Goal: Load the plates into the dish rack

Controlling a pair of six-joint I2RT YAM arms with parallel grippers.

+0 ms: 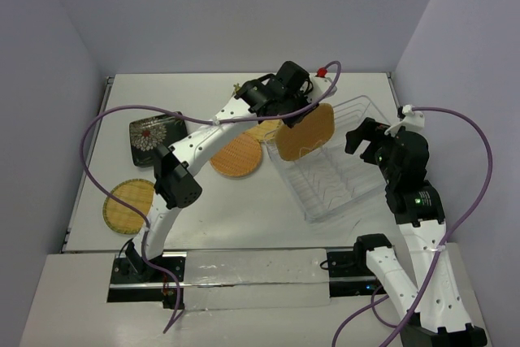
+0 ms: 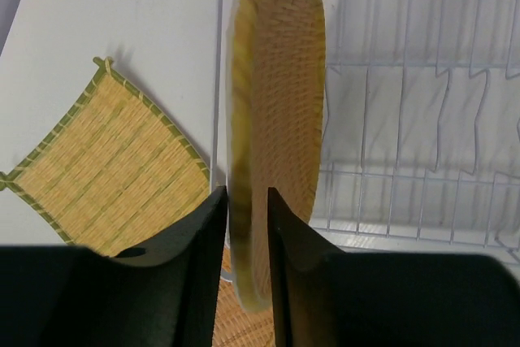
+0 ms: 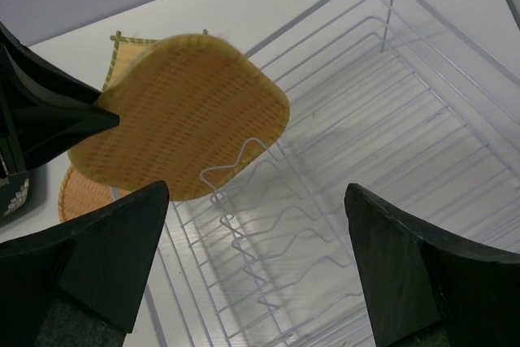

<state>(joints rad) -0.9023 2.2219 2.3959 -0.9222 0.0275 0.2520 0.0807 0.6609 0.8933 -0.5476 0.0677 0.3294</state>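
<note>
My left gripper (image 1: pixel 286 110) is opening around the edge of a rounded-square woven plate (image 1: pixel 305 132) and letting it go upright above the far left end of the dish rack (image 1: pixel 345 170). In the left wrist view the plate (image 2: pixel 276 95) stands edge-on between my fingers (image 2: pixel 197 270). In the right wrist view the plate (image 3: pixel 187 115) hangs just behind the first zigzag tine of the rack (image 3: pixel 341 168). My right gripper (image 1: pixel 367 140) is open and empty above the rack's right side. A round orange plate (image 1: pixel 236 155), a fringed square plate (image 2: pixel 106 168), a dark leaf-pattern plate (image 1: pixel 150 135) and a round tan plate (image 1: pixel 129 205) lie on the table.
The rack sits at an angle on the right half of the white table (image 1: pixel 244 209). The fringed plate lies against the rack's left rim, under my left arm. Walls close the table at the back and both sides.
</note>
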